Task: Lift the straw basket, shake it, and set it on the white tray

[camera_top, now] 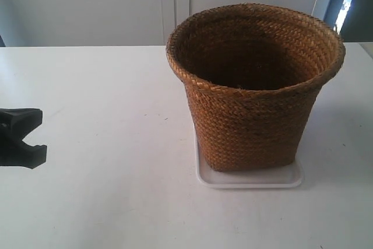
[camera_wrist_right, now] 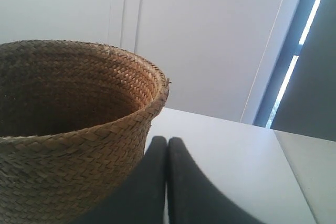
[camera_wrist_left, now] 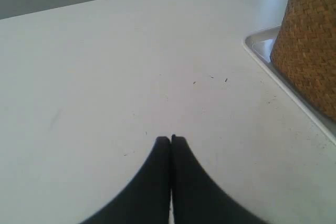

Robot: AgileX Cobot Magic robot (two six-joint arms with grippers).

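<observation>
A brown straw basket (camera_top: 253, 109) stands upright on the white tray (camera_top: 250, 181), on a white desk (camera_top: 105, 190). The left claw (camera_wrist_left: 171, 139) is pressed together and empty, well apart from the basket. The right claw (camera_wrist_right: 167, 140), also pressed together, is just beside the rim. The placing step looks done, though the base's seating is partly hidden. Next, the arms need only back clear.

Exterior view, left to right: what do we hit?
Gripper of the arm at the exterior view's left → white table → straw basket, standing on the white tray.
</observation>
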